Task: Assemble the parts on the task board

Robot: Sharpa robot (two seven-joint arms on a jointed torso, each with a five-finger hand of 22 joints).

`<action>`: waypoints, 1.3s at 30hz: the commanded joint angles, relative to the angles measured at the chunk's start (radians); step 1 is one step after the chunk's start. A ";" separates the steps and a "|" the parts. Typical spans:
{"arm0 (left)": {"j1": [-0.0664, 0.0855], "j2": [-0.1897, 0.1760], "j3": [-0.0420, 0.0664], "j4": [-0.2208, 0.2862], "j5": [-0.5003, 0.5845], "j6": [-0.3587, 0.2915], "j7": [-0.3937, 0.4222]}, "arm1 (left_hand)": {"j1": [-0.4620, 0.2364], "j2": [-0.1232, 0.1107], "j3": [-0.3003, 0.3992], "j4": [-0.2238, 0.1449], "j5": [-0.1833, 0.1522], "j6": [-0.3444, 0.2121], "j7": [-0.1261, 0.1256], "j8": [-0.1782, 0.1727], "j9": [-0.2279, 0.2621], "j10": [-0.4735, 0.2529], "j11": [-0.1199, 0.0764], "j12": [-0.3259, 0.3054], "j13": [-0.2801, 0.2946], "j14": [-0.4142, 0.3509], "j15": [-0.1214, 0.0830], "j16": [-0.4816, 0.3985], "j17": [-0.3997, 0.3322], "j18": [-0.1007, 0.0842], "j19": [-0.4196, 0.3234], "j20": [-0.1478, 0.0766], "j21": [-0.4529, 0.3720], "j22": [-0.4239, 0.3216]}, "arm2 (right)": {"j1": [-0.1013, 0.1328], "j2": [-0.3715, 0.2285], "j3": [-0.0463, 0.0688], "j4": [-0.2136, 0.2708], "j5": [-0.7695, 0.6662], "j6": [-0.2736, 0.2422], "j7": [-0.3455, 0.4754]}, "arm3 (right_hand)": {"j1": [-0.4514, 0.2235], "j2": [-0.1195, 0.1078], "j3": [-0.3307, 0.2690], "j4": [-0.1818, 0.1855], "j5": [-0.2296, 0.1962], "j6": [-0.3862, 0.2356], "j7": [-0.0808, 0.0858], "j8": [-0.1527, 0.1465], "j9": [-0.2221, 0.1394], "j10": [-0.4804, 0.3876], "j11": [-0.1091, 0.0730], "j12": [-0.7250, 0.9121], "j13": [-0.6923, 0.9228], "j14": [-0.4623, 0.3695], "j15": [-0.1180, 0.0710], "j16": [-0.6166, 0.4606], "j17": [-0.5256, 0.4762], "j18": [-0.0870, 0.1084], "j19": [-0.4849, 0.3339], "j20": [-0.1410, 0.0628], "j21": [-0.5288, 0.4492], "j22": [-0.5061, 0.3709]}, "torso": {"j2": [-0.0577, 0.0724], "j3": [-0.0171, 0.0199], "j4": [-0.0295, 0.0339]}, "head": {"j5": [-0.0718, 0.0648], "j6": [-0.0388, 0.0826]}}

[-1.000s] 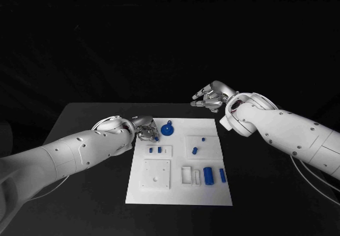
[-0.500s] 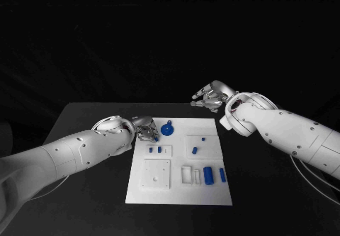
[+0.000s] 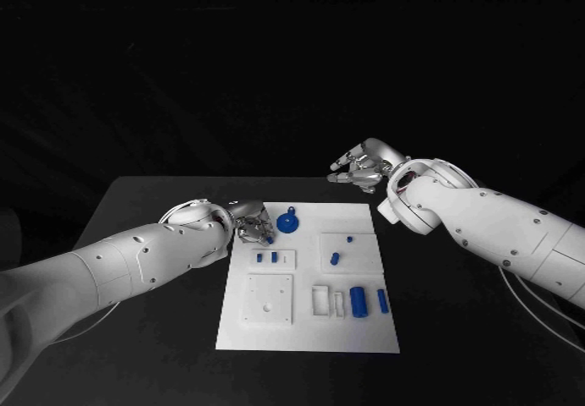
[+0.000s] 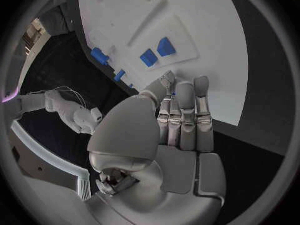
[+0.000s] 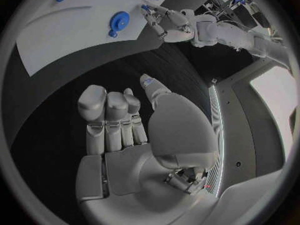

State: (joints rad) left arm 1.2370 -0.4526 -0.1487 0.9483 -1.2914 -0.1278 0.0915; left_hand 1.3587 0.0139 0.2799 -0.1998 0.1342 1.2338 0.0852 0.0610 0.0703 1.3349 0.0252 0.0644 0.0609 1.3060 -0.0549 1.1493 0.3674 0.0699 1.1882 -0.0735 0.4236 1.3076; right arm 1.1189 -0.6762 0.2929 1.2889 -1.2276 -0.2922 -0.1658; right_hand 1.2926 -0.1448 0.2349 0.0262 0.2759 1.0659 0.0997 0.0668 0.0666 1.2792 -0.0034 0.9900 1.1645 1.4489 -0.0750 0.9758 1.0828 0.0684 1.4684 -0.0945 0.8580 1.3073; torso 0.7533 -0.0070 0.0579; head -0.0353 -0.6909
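The left robot hand (image 3: 251, 222) is low at the task board (image 3: 311, 334)'s far left corner; its wrist view shows the fingers (image 4: 185, 110) straight and holding a small blue peg. The right robot hand (image 3: 362, 167) hangs open beyond the board above the tabletop (image 3: 159, 203). The right wrist view shows the round blue part (image 5: 119, 21).

task board (image 3: 308, 326) mid-table (image 3: 146, 203), parts (image 3: 358, 301) on it

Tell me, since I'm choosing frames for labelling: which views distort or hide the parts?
Head view: task board evenly lit, undistorted, dark surroundings. Left wrist view: fisheye bends the board edges; left robot hand covers the middle. Right wrist view: same curving, right robot hand in front.
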 commanded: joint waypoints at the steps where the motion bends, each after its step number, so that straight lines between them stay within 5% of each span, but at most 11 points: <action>1: 0.000 0.004 0.000 0.003 -0.002 0.014 -0.001 | -0.002 0.005 -0.003 -0.002 -0.003 0.004 0.000 0.004 0.001 0.001 0.000 -0.005 0.000 0.003 0.002 -0.005 0.001 0.003 -0.007 0.001 -0.005 0.021 | 0.000 0.000 0.000 0.001 -0.002 0.004 0.007 | -0.004 0.002 0.006 -0.003 0.001 0.001 0.003 -0.004 -0.001 0.000 -0.003 0.002 0.001 0.005 0.001 -0.002 0.001 0.014 0.033 0.002 -0.002 0.110 | 0.000 0.0000 0.0011 | -0.001 0.000; 18: -0.002 0.021 -0.015 -0.022 -0.045 0.077 -0.060 | -0.001 0.005 -0.004 -0.004 -0.001 0.002 0.000 0.003 0.001 -0.004 0.002 -0.005 0.000 -0.004 0.004 -0.001 0.003 0.003 -0.012 0.003 -0.004 0.022 | 0.000 0.001 0.000 0.000 -0.002 0.005 0.008 | -0.004 0.002 0.006 -0.003 0.001 0.001 0.003 -0.004 -0.001 0.000 -0.003 0.002 0.001 0.005 0.001 -0.002 0.001 0.014 0.033 0.002 -0.002 0.110 | 0.001 0.0009 -0.0002 | -0.004 -0.003; 39: -0.014 0.027 -0.032 -0.030 -0.030 0.095 -0.040 | -0.004 0.007 -0.007 -0.005 -0.010 -0.015 0.003 0.002 -0.003 -0.008 0.004 -0.005 0.000 -0.003 0.005 0.000 0.001 0.002 -0.014 0.004 -0.003 0.020 | 0.000 0.001 0.000 0.000 -0.002 0.005 0.008 | -0.004 0.002 0.006 -0.003 0.001 0.001 0.003 -0.004 -0.001 0.000 -0.003 0.002 0.001 0.005 0.001 -0.002 0.001 0.014 0.033 0.002 -0.002 0.110 | 0.000 0.0015 -0.0007 | -0.006 -0.006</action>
State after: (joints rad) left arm 1.2366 -0.4248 -0.1720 0.9177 -1.3218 -0.0869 0.0517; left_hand 1.3551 0.0157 0.2759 -0.2038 0.1269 1.2219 0.0899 0.0628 0.0696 1.3319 0.0281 0.0644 0.0598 1.3059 -0.0549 1.1493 0.3693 0.0700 1.1807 -0.0735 0.4236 1.3076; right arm 1.1188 -0.6750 0.2929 1.2877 -1.2275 -0.2922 -0.1655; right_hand 1.2926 -0.1448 0.2349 0.0262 0.2759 1.0660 0.0996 0.0668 0.0666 1.2792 -0.0034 0.9900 1.1645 1.4489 -0.0750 0.9758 1.0828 0.0684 1.4683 -0.0945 0.8580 1.3073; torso 0.7537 -0.0065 0.0586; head -0.0413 -0.6978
